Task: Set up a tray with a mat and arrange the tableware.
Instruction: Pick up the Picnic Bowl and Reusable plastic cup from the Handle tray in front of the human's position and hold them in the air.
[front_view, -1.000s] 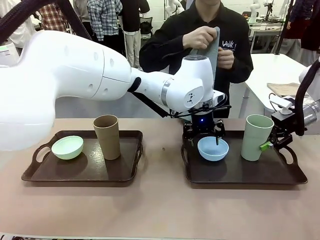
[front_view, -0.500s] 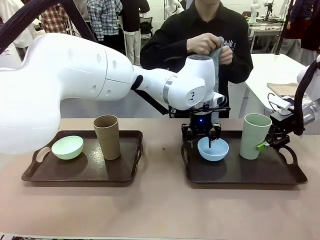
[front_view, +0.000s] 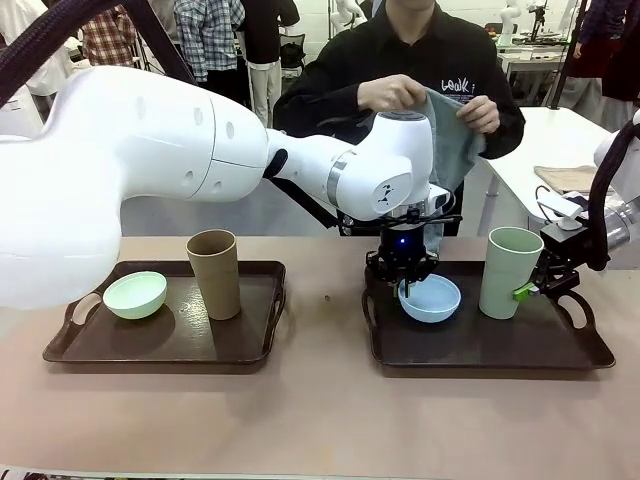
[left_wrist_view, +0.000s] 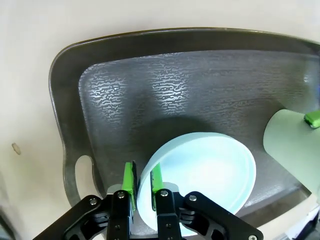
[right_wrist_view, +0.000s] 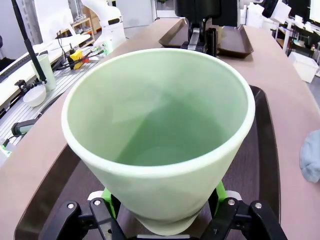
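Two pieces gripped on the dark tray (front_view: 480, 352).
The left gripper (left_wrist_view: 143, 175) pinches the tilted blue bowl (left_wrist_view: 205, 172) by its rim; the right gripper (right_wrist_view: 164, 199) clamps the green cup (right_wrist_view: 155, 130).

Two trays: the right tray (front_view: 480, 347) beneath the light blue bowl (front_view: 431, 298), the left tray (front_view: 150, 345) well to that bowl's left. Two bowls: that one and the mint green bowl (front_view: 134, 295), far to its left. Two tumblers: the pale green tumbler (front_view: 510, 272) just right of the light blue bowl, the tan brown tumbler (front_view: 213, 273) left of it. One grey-blue cloth (front_view: 455, 140) behind it
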